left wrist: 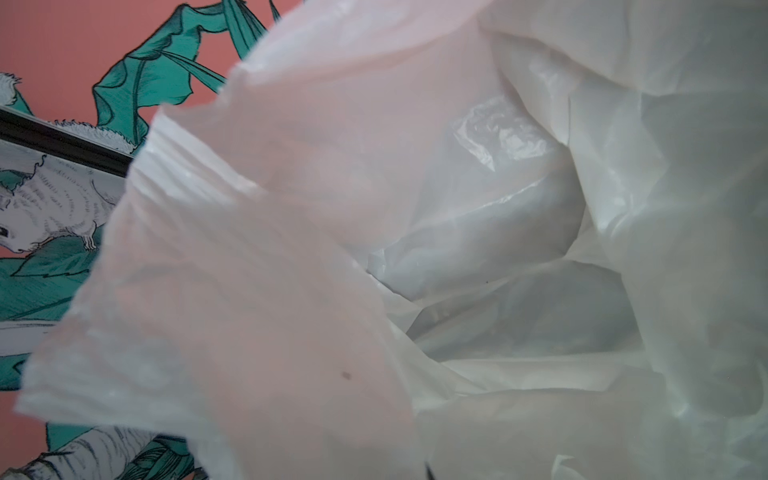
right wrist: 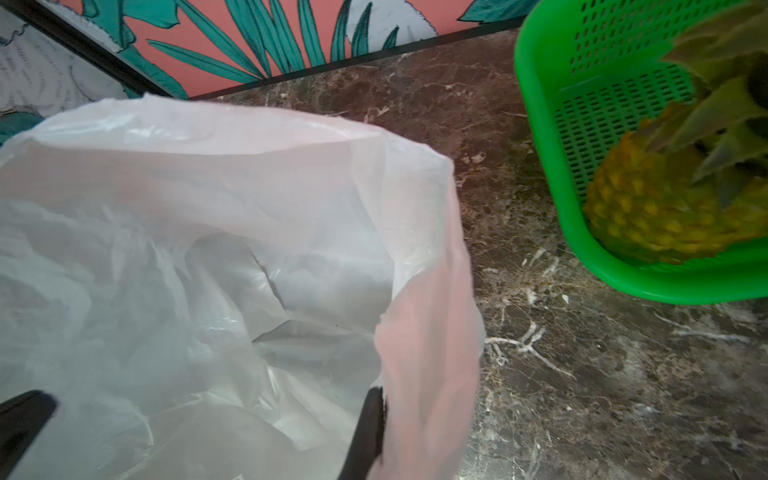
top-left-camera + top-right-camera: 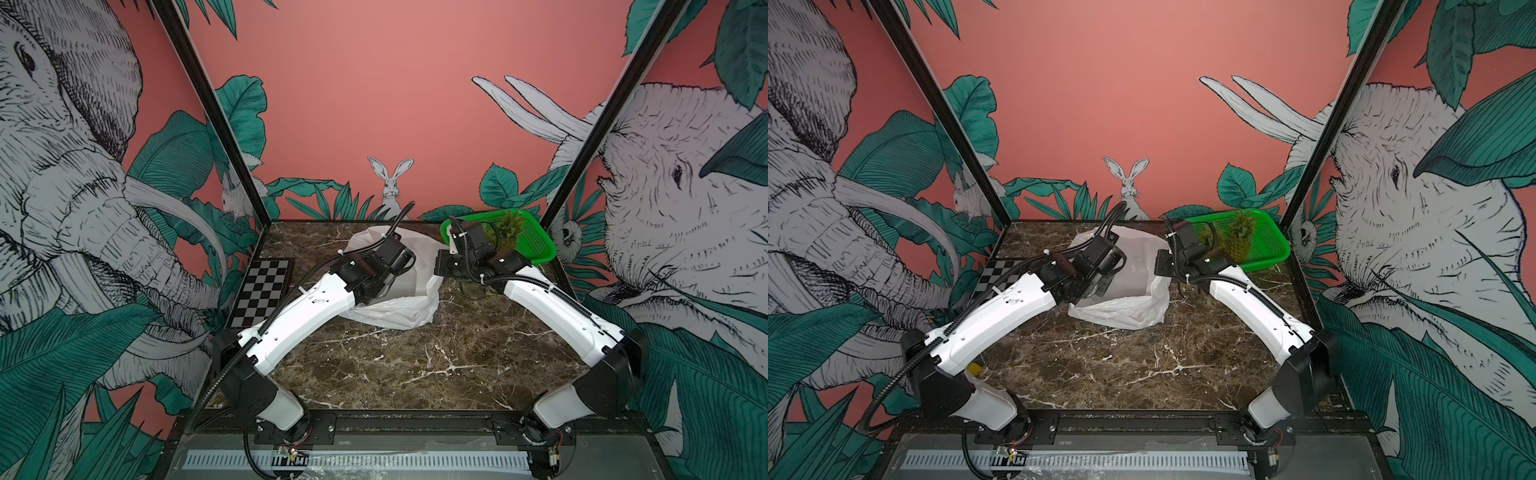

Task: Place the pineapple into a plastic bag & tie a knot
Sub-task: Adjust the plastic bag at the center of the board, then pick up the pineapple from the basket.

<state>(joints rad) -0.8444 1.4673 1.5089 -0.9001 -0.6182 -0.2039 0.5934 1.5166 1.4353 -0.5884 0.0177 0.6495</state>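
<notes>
While pineapple sits in green basket, far right | plastic bag stands open at far middle | right claw clamped on its rim | left claw closed, hold hidden.

Lighting: even, diffuse, moderately bright; shadows faint on dark marble table. Top views: wide-angle bowing at edges. Left wrist view: plastic bag close to lens, soft-focus, pink-tinted, with small glare patch. Right wrist view: pineapple blurred, table veins sharp.
</notes>
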